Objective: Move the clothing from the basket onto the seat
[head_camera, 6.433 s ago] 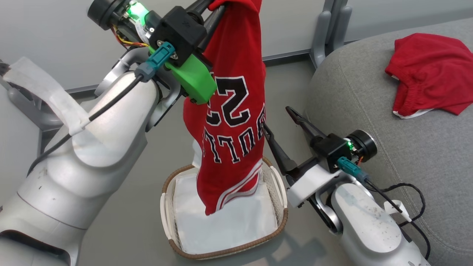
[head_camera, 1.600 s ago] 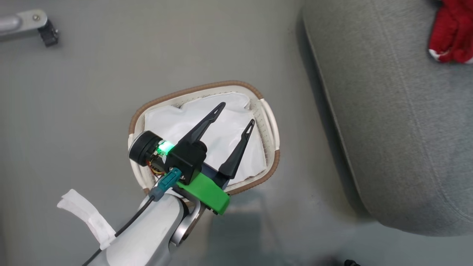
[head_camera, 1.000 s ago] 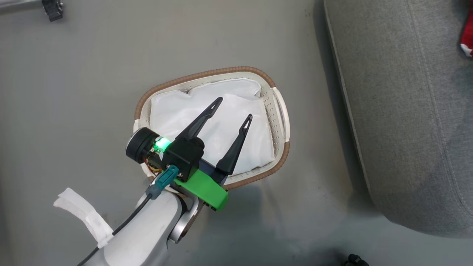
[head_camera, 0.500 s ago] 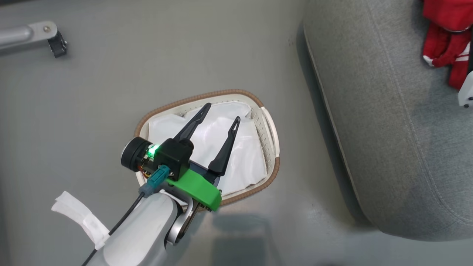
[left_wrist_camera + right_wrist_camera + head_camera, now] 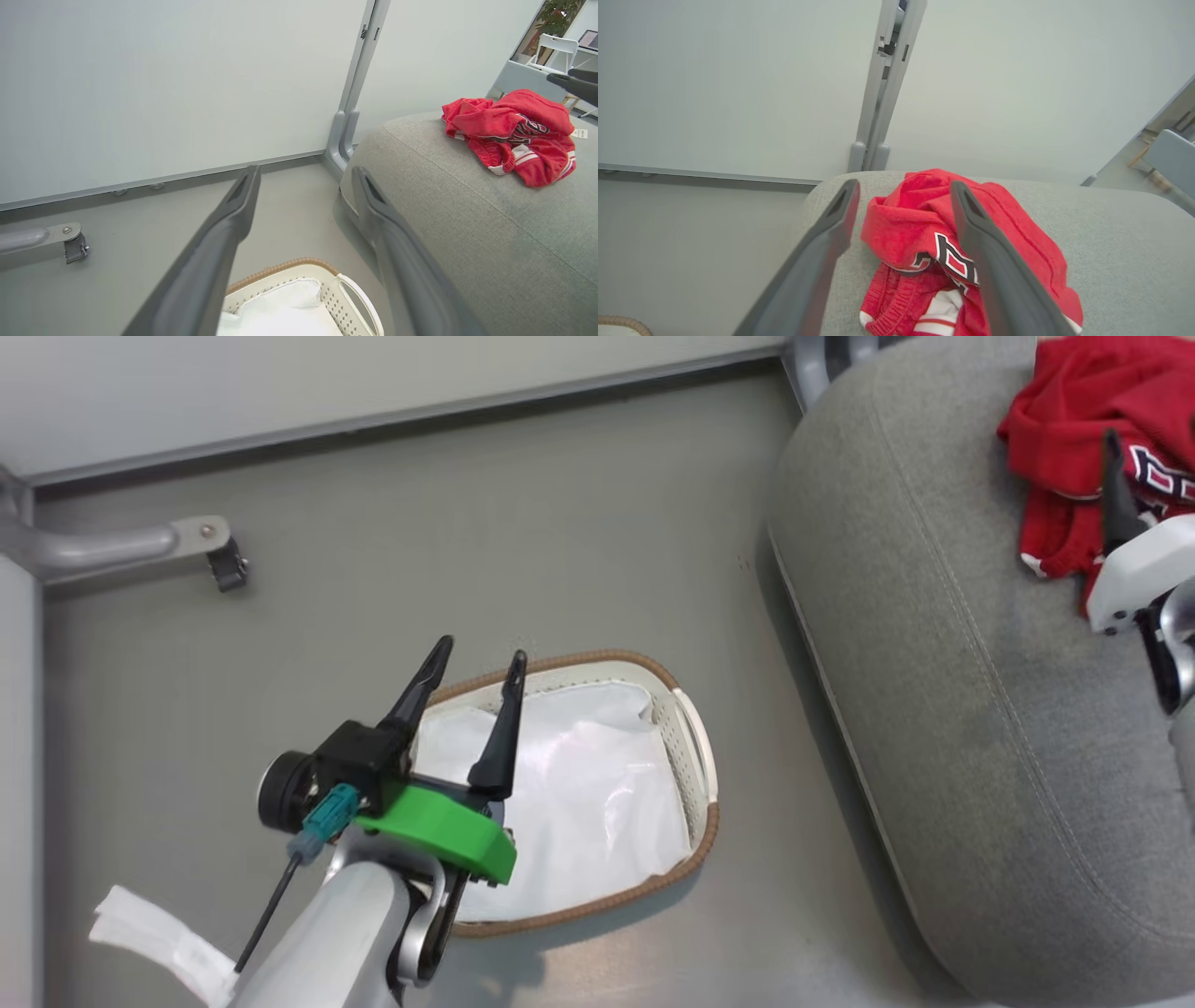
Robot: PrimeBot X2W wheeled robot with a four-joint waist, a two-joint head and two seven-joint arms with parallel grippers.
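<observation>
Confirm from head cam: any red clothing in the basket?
No, the basket holds a white liner with no red in it; the clothing lies bunched on the seat.

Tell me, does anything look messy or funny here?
The clothing lies in a crumpled heap on the seat, not laid flat. The basket stands upright on the floor with a white liner inside. Nothing looks spilled or broken.

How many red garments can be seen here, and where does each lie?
2. The lettered jersey lies bunched on the seat; the shorts lie partly under it. In the basket lies a white liner, no red; folds could hide more.
</observation>
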